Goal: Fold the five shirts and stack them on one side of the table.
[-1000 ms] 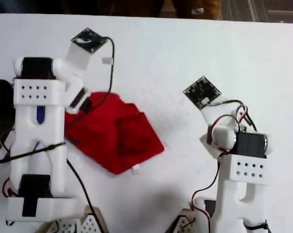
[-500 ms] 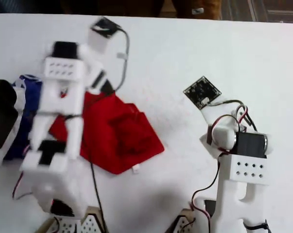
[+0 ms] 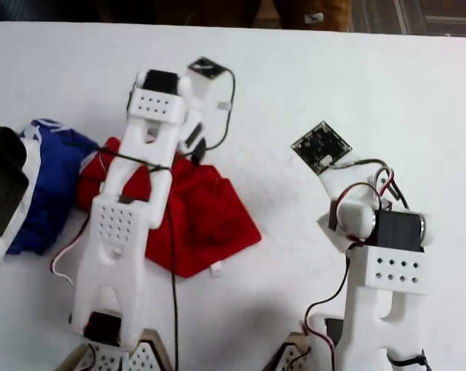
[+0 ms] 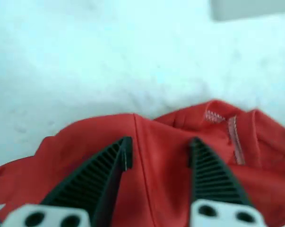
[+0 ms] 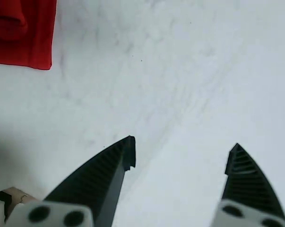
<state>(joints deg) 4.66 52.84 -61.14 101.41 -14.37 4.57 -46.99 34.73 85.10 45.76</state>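
The white tabletop [image 3: 356,77] carries everything. My left arm [image 3: 117,224] stretches out across the red shirt [image 3: 213,220], which lies bunched on the tabletop's left half. Its long axis runs on a slant from the far left, beside the blue shirt [image 3: 51,185], toward the near middle. There it ends in a blunt corner pointing toward my right arm [image 3: 387,270].

The blue shirt is crumpled just left of the red one and touches it. A black bundle [image 3: 1,182] (I cannot tell what it is) lies against it at the tabletop's left edge.

My left gripper [image 4: 161,153] is released, jaws moderately apart, above the red shirt near its far edge, with a fold line running between them. Whether the tips touch the cloth I cannot tell. My right gripper [image 5: 182,153] is spread wide, holding nothing, over bare tabletop and well apart from the red shirt's corner. A small white tag [image 3: 215,269] sticks out at the red shirt's near edge.
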